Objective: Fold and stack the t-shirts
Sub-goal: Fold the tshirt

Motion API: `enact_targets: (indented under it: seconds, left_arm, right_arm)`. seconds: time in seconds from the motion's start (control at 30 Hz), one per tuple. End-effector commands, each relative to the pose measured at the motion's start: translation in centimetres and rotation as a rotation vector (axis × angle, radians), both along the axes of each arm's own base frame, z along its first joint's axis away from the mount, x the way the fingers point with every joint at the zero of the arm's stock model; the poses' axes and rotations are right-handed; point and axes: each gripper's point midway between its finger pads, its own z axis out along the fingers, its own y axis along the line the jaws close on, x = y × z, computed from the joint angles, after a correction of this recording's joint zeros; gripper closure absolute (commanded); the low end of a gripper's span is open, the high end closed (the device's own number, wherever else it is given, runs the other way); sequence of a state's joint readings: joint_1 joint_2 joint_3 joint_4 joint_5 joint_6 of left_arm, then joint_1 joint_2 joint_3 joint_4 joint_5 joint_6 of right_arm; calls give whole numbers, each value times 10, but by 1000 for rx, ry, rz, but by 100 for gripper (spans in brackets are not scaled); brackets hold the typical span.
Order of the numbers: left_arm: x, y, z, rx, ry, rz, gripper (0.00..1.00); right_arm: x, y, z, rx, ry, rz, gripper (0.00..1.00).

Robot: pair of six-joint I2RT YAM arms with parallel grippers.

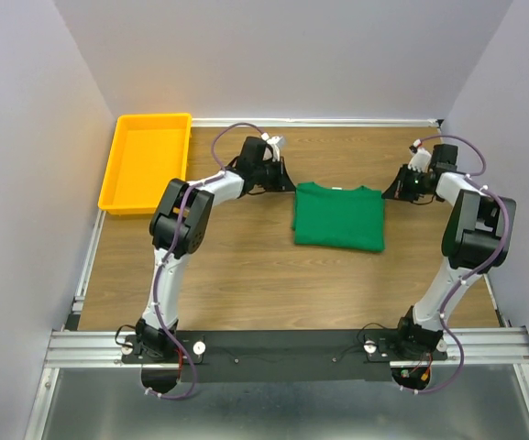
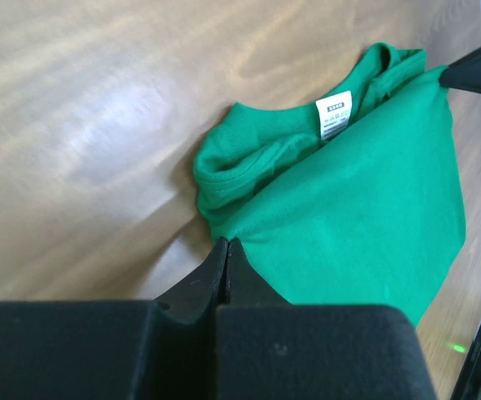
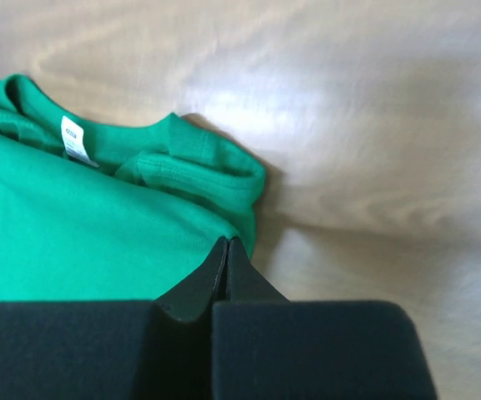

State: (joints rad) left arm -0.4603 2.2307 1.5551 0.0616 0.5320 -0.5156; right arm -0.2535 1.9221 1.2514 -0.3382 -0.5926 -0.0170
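1. The two robot arms are rising from the near edge of the wooden counter [image 1: 246, 275] and reaching toward its far half.
2. A plain green short-sleeved cotton t-shirt [image 1: 339, 218] is lying flat there, between the two wrists, already folded into a compact rectangle.
3. The left claw [image 2: 227, 250] is sitting fully closed, its black tips at the shirt's left edge below the shoulder. Whether any cloth is caught between them cannot be told.
4. The right claw [image 3: 227, 248] is mirroring it, closed, with its tips meeting the shirt's right edge beside the collar. Here too a pinch of fabric cannot be confirmed.
5. The folding is looking nearly complete, so the step in hand is probably finishing or tidying the fold at the collar end.
6. To do this well, both claws should be moving together at matching height and pace. They should be keeping low over the counter so the soft layers are not dragging or springing apart.
7. Any release should be happening on both sides at once, so the rectangle is not skewing.
8. The shirt's near edge is showing straight and smooth, with the sleeves tucked out of sight.
9. At the far end the ribbed collar is bunching slightly, and a small white neck label [image 2: 334, 114] is facing up inside the neckline.
10. A yellow rectangular plastic tray [image 1: 145, 165] is sitting at the far left, well apart from the shirt.
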Motion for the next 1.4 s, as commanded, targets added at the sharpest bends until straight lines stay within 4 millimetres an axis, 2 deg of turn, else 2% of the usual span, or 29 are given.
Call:
enact_targets:
  seconds: [0.0, 0.07, 0.13, 0.17, 0.2, 0.23, 0.27, 0.33, 0.4, 0.43, 0.47, 0.5, 0.53, 0.57, 0.6, 0.63, 0.67, 0.7, 0.73, 0.77, 0.8, 0.83, 0.9, 1.0, 1.07, 1.17, 1.2, 1.27, 1.37]
  left_arm:
    - [34, 14, -2, 7, -2, 91, 100]
    - [43, 11, 2, -3, -4, 98, 100]
    - [45, 9, -7, 0, 27, 100, 100]
    - [47, 8, -6, 1, 35, 102, 97]
    - [48, 9, -7, 1, 38, 105, 84]
    - [51, 9, -1, -1, 25, 116, 77]
    - [59, 13, 15, 2, -12, 144, 64]
    - [68, 21, 34, 10, -63, 188, 48]
    - [81, 36, 58, 30, -134, 245, 41]
    - [83, 39, 84, 20, -184, 258, 41]
    - [85, 44, 95, 35, -224, 259, 40]
    - [85, 51, 119, 36, -272, 281, 40]
    - [81, 54, 123, 43, -279, 278, 40]
    - [74, 53, 130, 33, -295, 241, 43]
    - [64, 53, 148, 9, -317, 214, 46]
    - [50, 50, 138, -8, -288, 165, 52]
    - [40, 44, 141, -44, -290, 115, 62]
    - [26, 37, 140, -86, -257, 63, 98]
    - [1, 24, 139, -143, -214, -45, 100]
    - [-20, 14, 121, -156, -162, -103, 100]
    - [-40, 6, 118, -183, -134, -175, 100]
    - [-55, -3, 112, -192, -122, -222, 100]
    - [-91, -19, 85, -188, -44, -310, 100]
    - [-118, -34, 46, -170, 49, -363, 100]
    - [-122, -38, 20, -142, 94, -356, 100]
    - [-115, -40, -1, -112, 124, -332, 100]
    - [-110, -37, -20, -74, 142, -300, 100]
    - [-104, -28, -38, -30, 167, -261, 100]
    - [-96, -8, -52, 11, 183, -184, 100]
  right_arm:
    - [35, -21, 5, -68, -70, -94, 99]
    - [40, -24, 4, -69, -70, -115, 99]
    - [44, -24, 0, -56, -60, -128, 94]
    - [49, -24, 3, -54, -72, -129, 86]
    - [52, -25, 5, -56, -78, -133, 79]
    - [54, -26, 8, -61, -84, -135, 67]
    - [60, -30, 15, -80, -104, -144, 53]
    - [65, -38, 28, -127, -143, -145, 47]
    - [69, -43, 48, -161, -192, -151, 43]
    - [68, -39, 54, -154, -211, -119, 42]
    - [66, -31, 69, -133, -245, -84, 42]
    - [57, -19, 69, -84, -241, -35, 42]
    - [45, 9, 81, 23, -287, 119, 43]
    - [28, 29, 82, 115, -261, 198, 44]
    - [14, 46, 84, 196, -245, 272, 46]
    - [-3, 73, 87, 273, -252, 395, 51]
    - [-14, 86, 82, 293, -218, 440, 55]
    - [-27, 99, 75, 306, -180, 480, 60]
    - [-44, 119, 67, 315, -134, 539, 64]
    - [-58, 126, 53, 322, -79, 546, 71]
    - [-67, 136, 47, 329, -52, 565, 73]
    - [-71, 139, 41, 341, -17, 554, 75]
    - [-80, 141, 30, 371, 52, 526, 75]
    - [-84, 138, 10, 353, 112, 503, 75]
    - [-82, 133, -2, 321, 149, 478, 74]
    - [-82, 126, -18, 269, 195, 447, 71]
    - [-81, 124, -21, 255, 200, 441, 71]
    - [-80, 120, -25, 227, 210, 430, 69]
    - [-77, 112, -27, 183, 208, 412, 69]
